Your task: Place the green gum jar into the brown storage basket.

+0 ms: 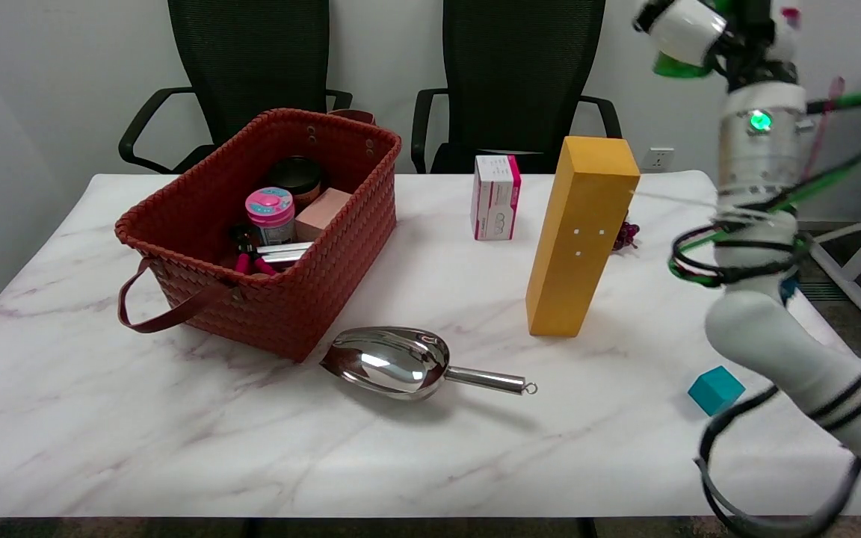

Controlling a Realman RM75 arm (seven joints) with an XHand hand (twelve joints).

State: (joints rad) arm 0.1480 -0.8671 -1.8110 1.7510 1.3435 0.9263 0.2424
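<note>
Raised high at the picture's top right, the right hand (707, 33) sits mostly cut off by the frame edge, far above and to the right of the brown storage basket (266, 224), and it appears to be grasping the green gum jar (681, 45), though the fingers are out of view and how they wrap it cannot be made out. The right arm (763, 224) rises almost upright from the lower right, with green and black cables looped round it. Judging by this, the jar is already picked up and the carry toward the basket is the step in hand. The basket stands on the marble table (176, 448) and already holds a pink-lidded jar (270, 215), a dark tin (296, 175), a pink block (323, 211) and a pink-handled tool (251, 258), so free room looks to lie toward its far right corner. To the basket's right stand a white and pink box (495, 196) and a tall yellow block (581, 235), just right of its near corner lies a metal scoop (408, 362), and a teal cube (715, 389) rests well to its right. The next move calls for sweeping the jar leftward well above the yellow block, then lowering over the basket's opening before letting go
</note>
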